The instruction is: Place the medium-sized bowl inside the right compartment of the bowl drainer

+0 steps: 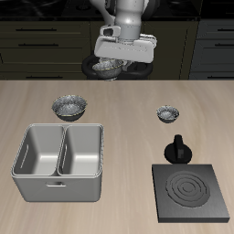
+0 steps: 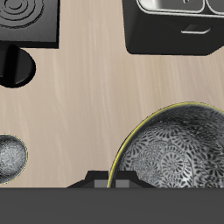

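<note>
The gripper [image 1: 110, 60] is high up at the back of the table [image 1: 123, 123], close to the robot's base. The medium bowl [image 1: 102, 69] hangs just under it, up in the air past the table's back edge. The fingers are too small to make out, but the jaws seem to be pinched onto the bowl's rim. In the wrist view the bowl [image 2: 175, 149] looks very big and close. It is shiny and speckled inside, and its thin rim runs right up to the gripper's dark body.

The drainer [image 1: 57, 187] sits near the front edge of the table, well apart from the held bowl. Its two deep wells lie side by side with a wall between them. The right well [image 1: 82, 151] is the one nearer the middle of the table. The wrist view shows only part of the drainer [image 2: 171, 35].

Another grey bowl [image 1: 69, 109] sits on the table just behind the drainer. The small bowl [image 1: 167, 113] [image 2: 9, 159] sits farther across the table. A flat black plate [image 1: 192, 190] [image 2: 26, 17] with rings lies near the front edge. A small black thing [image 1: 178, 149] [image 2: 13, 66] stands just behind the plate, and I cannot tell what it is.
</note>
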